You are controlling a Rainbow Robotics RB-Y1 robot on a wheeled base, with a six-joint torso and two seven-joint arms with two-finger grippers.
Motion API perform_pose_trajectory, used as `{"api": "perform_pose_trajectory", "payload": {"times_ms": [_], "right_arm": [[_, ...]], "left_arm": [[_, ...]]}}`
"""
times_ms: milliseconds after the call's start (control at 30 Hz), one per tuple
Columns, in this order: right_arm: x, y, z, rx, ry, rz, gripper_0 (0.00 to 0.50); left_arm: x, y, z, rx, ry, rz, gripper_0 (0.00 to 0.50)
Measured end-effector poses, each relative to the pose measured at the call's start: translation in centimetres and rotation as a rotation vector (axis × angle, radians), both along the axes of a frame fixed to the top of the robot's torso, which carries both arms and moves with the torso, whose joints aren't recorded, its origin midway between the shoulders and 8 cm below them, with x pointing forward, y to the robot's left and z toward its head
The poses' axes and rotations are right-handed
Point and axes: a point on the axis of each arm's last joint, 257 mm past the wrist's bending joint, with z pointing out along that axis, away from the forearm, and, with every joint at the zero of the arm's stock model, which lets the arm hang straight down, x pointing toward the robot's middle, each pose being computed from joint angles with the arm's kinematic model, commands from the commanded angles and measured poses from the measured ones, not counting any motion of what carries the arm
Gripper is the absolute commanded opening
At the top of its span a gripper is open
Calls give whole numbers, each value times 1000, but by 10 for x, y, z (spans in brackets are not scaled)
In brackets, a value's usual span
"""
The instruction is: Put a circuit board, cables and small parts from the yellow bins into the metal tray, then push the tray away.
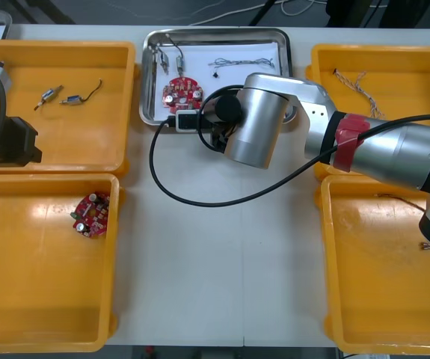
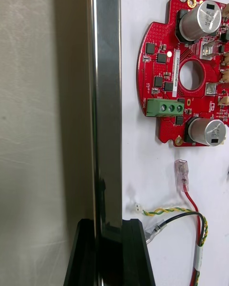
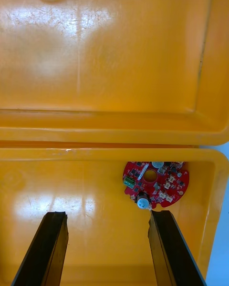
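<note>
The metal tray (image 1: 149, 75) lies at the table's far middle, white inside. It holds a red circuit board (image 1: 182, 91), small metal parts (image 1: 171, 54) and a thin cable (image 1: 241, 63). My right gripper (image 1: 200, 127) is at the tray's near rim. In the right wrist view its fingers (image 2: 109, 252) are shut on the shiny rim (image 2: 107, 100), with the circuit board (image 2: 186, 71) and a red and yellow cable (image 2: 191, 205) just beyond. My left gripper (image 3: 107, 248) stands open over the near left bin, short of another circuit board (image 3: 155, 183).
The far left bin (image 1: 20, 52) holds small metal parts (image 1: 54, 95). A board (image 1: 91, 215) lies in the near left bin. A twisted cable (image 1: 357, 86) lies in the far right bin. The arm's black cable (image 1: 170, 187) loops over the table's middle.
</note>
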Motion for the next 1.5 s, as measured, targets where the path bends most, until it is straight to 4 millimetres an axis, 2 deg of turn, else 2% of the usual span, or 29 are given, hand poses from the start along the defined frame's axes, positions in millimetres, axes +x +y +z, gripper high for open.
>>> {"api": "perform_pose_trajectory", "payload": {"times_ms": [400, 433, 500, 533, 600, 633, 700, 733, 767, 1033, 1500], "right_arm": [[13, -5, 7, 16, -22, -6, 0], [13, -5, 7, 16, -22, -6, 12], [13, -5, 7, 16, -22, -6, 152], [13, -5, 7, 16, -22, -6, 187], [13, -5, 7, 16, -22, -6, 315], [13, -5, 7, 16, -22, -6, 340], [13, -5, 7, 16, -22, -6, 433], [13, -5, 7, 16, -23, -6, 452], [13, -5, 9, 16, -25, -5, 500], [6, -7, 9, -14, -10, -28, 500], [-26, 12, 28, -37, 22, -32, 500]], "left_arm": [[0, 0, 0, 0, 0, 0, 500], [0, 0, 0, 0, 0, 0, 500], [0, 0, 0, 0, 0, 0, 500], [0, 0, 0, 0, 0, 0, 500], [0, 0, 0, 0, 0, 0, 500], [0, 0, 0, 0, 0, 0, 500], [0, 0, 0, 0, 0, 0, 500], [0, 0, 0, 0, 0, 0, 500], [0, 0, 0, 0, 0, 0, 500], [0, 0, 0, 0, 0, 0, 500], [0, 0, 0, 0, 0, 0, 500]]}}
